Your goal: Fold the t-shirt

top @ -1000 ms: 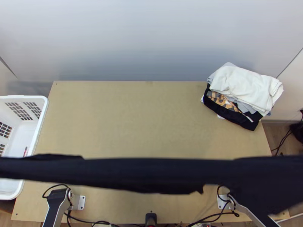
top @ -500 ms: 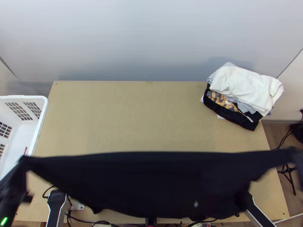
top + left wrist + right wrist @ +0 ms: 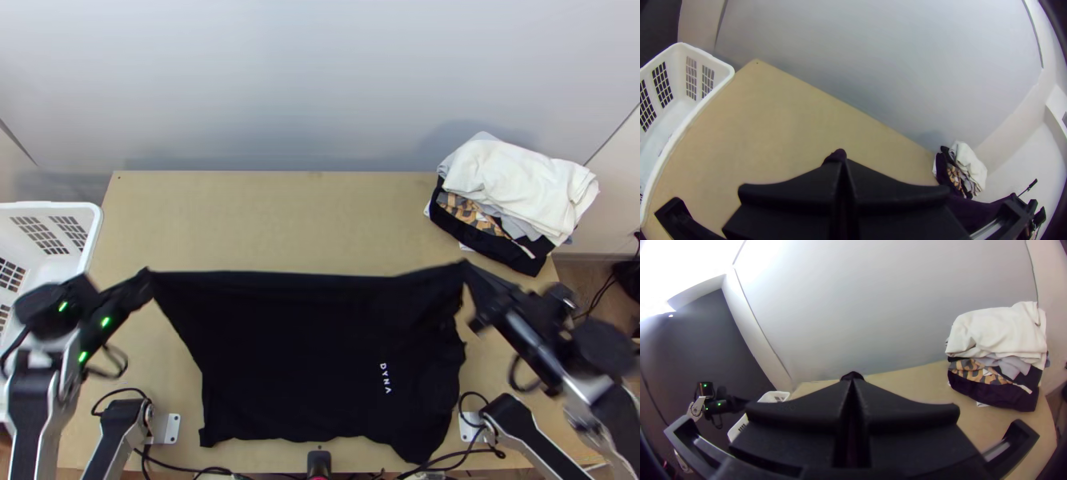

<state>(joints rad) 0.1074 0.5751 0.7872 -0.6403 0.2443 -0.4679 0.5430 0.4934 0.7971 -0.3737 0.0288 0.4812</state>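
Observation:
In the top view the black t-shirt [image 3: 320,352] hangs stretched between both grippers, its lower part over the table's near edge side and small white lettering toward the right. My left gripper [image 3: 146,282] holds its upper left corner, and my right gripper [image 3: 468,276] its upper right part. In the left wrist view the left gripper [image 3: 841,162] is shut, with a bit of dark cloth [image 3: 836,155] at its tips. The right wrist view has the right gripper [image 3: 852,381] likewise shut on a dark tuft of cloth [image 3: 851,375].
A pile of folded clothes, white on top [image 3: 520,180], sits at the table's far right corner. The white basket [image 3: 88,240] stands along the left edge. Bare wood [image 3: 272,216] lies beyond the shirt, and cables run by the near edge.
Both grippers have come into the top view and moved up the picture. The shirt, earlier a dark band across the view, now hangs lower and farther from the camera, with its front and lettering showing.

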